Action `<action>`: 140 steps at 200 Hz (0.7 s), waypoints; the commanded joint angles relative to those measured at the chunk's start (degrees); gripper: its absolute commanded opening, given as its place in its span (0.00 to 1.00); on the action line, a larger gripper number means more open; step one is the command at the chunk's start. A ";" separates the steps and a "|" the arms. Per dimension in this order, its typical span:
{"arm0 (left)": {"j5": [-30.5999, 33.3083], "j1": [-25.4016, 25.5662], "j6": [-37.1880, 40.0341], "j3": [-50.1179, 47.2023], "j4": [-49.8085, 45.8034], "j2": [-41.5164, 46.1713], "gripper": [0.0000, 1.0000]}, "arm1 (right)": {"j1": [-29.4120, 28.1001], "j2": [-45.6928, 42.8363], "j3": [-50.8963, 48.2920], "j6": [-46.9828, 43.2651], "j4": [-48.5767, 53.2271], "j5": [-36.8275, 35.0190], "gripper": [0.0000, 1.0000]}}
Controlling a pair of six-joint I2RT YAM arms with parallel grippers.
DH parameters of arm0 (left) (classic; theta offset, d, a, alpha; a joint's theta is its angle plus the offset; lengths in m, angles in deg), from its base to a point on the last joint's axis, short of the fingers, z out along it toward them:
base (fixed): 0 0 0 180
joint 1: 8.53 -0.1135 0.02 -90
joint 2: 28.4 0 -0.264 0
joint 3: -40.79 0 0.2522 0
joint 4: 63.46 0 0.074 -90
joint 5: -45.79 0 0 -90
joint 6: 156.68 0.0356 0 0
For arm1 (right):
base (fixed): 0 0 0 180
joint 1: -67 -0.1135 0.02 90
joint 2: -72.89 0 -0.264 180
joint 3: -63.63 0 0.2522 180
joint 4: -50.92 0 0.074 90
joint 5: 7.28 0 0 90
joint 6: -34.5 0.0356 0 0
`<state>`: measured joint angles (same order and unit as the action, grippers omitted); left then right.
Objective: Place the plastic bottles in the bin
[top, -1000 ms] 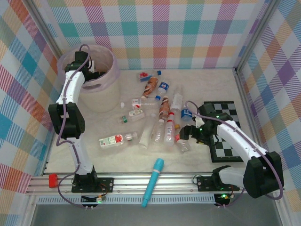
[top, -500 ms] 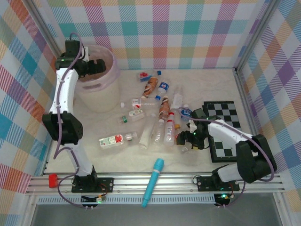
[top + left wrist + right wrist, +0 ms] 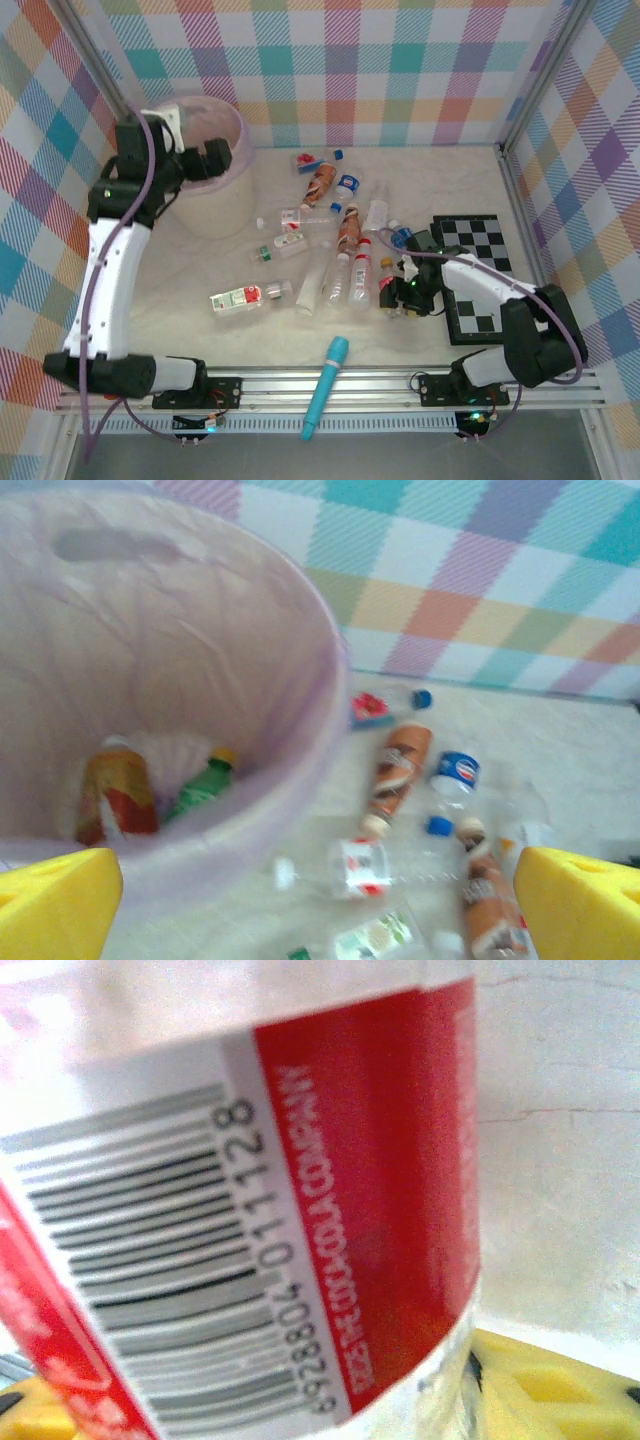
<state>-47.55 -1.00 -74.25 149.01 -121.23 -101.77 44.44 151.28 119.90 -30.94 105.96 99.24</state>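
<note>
Upright pale-lilac bin (image 3: 216, 208) far-left, two bottles (image 3: 118, 802) inside; other bottles (image 3: 241, 297) flat, scattered mid-table.

Pastel plaid of teal, pink, yellow and lilac covers the walls (image 3: 400, 70); the counter (image 3: 450, 180) is cream, the chequered board (image 3: 490, 245) black and white, the cylinder (image 3: 327, 385) teal-blue. The bin (image 3: 215, 205) is milky pink-lilac, with a green bottle (image 3: 200, 792), yellow-capped, showing inside. The red-labelled bottle (image 3: 380, 1210) has a white barcode panel with black bars.
</note>
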 commanded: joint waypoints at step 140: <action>-20.60 28.34 -31.03 -29.42 40.13 1.21 1.00 | -7.04 -3.69 16.65 -5.38 -27.43 25.74 0.36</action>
<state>-67.74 24.55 -101.75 120.36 -88.77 -98.64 39.48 146.58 134.76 -36.27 86.03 121.40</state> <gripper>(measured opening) 0.999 0.593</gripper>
